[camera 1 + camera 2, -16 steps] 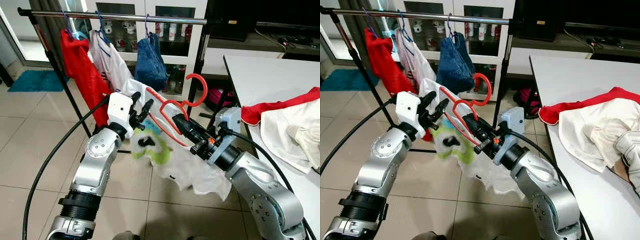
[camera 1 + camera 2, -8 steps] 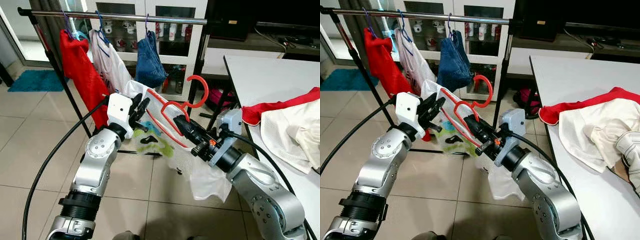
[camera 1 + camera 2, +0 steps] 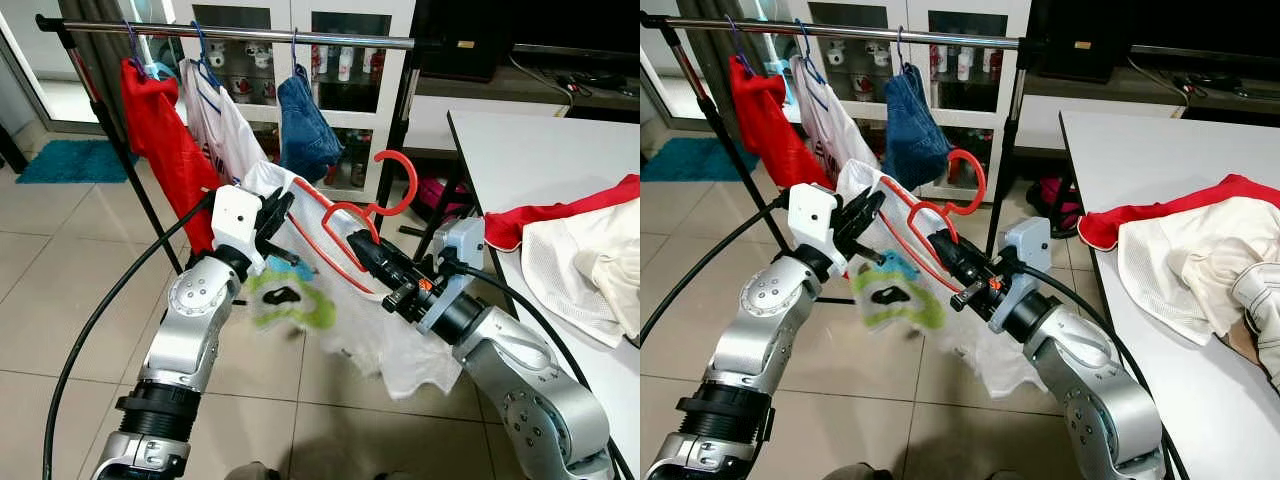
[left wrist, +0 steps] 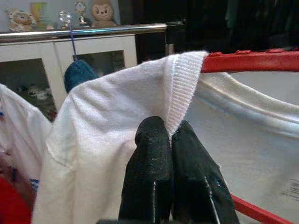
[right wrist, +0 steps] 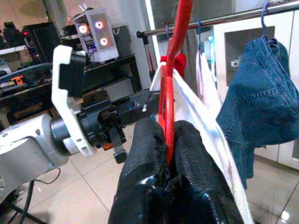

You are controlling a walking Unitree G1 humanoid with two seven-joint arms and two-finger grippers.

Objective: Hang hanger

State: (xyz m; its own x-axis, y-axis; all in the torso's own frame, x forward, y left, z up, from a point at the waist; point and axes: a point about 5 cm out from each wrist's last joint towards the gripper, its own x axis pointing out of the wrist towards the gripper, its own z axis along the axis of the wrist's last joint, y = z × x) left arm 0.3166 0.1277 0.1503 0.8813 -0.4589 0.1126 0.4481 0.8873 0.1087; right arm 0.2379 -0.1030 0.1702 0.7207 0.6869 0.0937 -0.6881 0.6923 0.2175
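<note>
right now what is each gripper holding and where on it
The right gripper is shut on the red hanger, at its neck below the hook. The left gripper pinches the ribbed collar of the white shirt draped on that hanger.

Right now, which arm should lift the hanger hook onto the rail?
Right. The right gripper is shut on the red hanger just below its hook; the left gripper only pinches the white shirt.
</note>
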